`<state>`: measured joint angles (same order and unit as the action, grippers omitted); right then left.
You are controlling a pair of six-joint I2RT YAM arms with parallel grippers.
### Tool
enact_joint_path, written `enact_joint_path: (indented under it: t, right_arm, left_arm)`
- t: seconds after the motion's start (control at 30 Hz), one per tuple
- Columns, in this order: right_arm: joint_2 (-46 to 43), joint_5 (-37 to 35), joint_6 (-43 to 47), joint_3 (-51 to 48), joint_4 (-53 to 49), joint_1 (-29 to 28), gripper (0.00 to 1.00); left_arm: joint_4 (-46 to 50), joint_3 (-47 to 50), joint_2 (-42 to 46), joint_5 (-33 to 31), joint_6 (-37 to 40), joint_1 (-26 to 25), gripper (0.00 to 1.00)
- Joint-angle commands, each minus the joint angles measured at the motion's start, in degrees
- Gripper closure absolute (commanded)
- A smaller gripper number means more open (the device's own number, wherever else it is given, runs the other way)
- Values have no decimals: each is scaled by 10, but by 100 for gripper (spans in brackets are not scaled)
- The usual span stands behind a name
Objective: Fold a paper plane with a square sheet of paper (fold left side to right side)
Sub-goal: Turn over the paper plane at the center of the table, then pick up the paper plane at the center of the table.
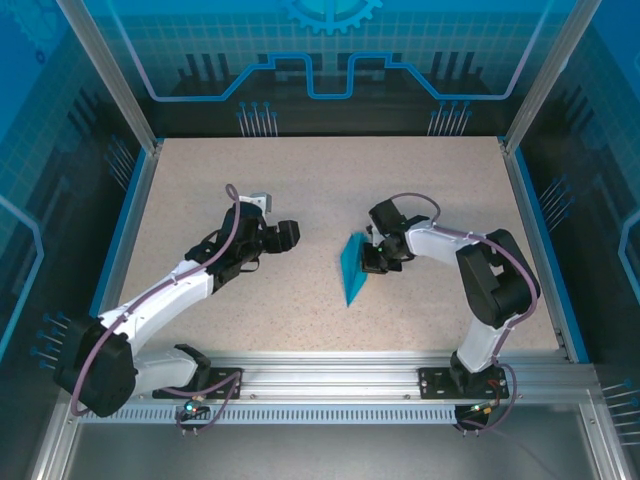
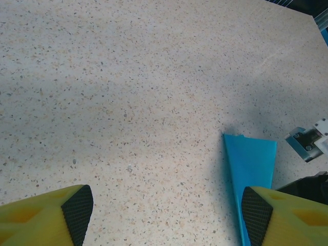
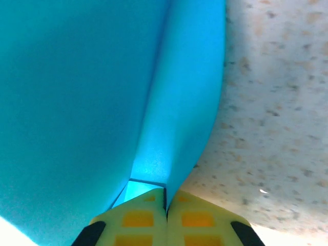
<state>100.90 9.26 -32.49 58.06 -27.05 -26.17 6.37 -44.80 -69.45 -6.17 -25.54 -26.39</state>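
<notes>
The teal-blue sheet of paper (image 1: 352, 268) is folded into a slim pointed paper plane shape and stands on edge near the table's middle, its tip toward the near edge. My right gripper (image 1: 376, 262) is shut on its right side. In the right wrist view the fingers (image 3: 138, 218) pinch a paper flap (image 3: 102, 92) between them, and layered folds rise above. My left gripper (image 1: 290, 235) hovers open to the left of the paper, apart from it. In the left wrist view the paper (image 2: 251, 169) sits just beside the right fingertip (image 2: 256, 210), and nothing lies between the pads.
The speckled beige table (image 1: 320, 180) is bounded by blue side rails (image 1: 125, 230) and an aluminium rail (image 1: 330, 380) at the near edge. Part of the right arm (image 2: 307, 143) shows past the paper in the left wrist view.
</notes>
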Motion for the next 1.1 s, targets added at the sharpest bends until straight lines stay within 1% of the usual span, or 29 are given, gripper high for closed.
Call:
enact_joint_path:
  t: [0.0, 0.07, 0.17, 0.2, 0.33, 0.47, 0.57, 0.67, 0.8, 0.93, 1.07]
  right_arm:
    - [-23, -24, 15, -4, -23, 12, 97]
    - [-30, -16, 16, -6, -15, 13, 94]
    - [-41, -10, 19, -3, -16, 13, 86]
    - [-46, -14, 20, -1, -21, 13, 83]
    - [-75, -42, 28, 8, -58, 12, 65]
    - [-119, -65, 32, 12, -93, 8, 56]
    - [-149, -77, 36, 24, -121, -8, 49]
    - [-163, -85, 50, 48, -147, -43, 41]
    - [-128, -108, 55, 112, -199, -110, 38]
    - [-45, -167, 63, 191, -260, -179, 36]
    - [34, -220, 70, 251, -303, -220, 35]
  left_arm:
    - [3, -4, -2, 8, 3, 4, 20]
    - [2, -5, -2, 9, 2, 5, 20]
    - [0, -5, -4, 11, 2, 4, 19]
    - [0, -4, -3, 12, 2, 4, 19]
    - [1, -8, -2, 10, 5, 4, 19]
    - [-2, -10, 1, 6, 9, 5, 17]
    - [-2, -13, 2, 4, 11, 5, 15]
    - [-1, -14, 4, -2, 9, 5, 15]
    - [5, -7, 18, -33, -6, 6, 14]
    - [7, 21, 58, -87, -29, 6, 11]
    - [13, 47, 95, -108, -35, 9, 8]
